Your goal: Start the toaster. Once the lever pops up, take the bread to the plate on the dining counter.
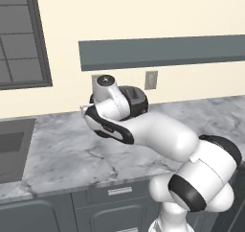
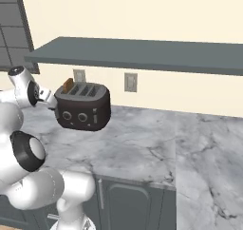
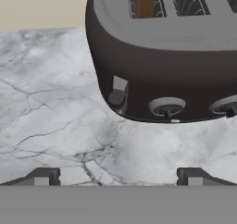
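Facing toaster [image 3: 171, 61] lever [image 3: 118, 92], bread [image 2: 68, 85] slotted, fingers [image 3: 46, 177] apart

Bright, even rendered light, soft shadows, slight blur throughout

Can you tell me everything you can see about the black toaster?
The glossy black-brown rounded toaster stands upright on the grey-white marble worktop, near the cream wall. Its silver top has four slots in a row; a tan-brown bread slice pokes up from the end slot. Two round knobs sit on its front face, and a small grey lever sits at the rounded corner. The open end effector hangs in front, apart from it.
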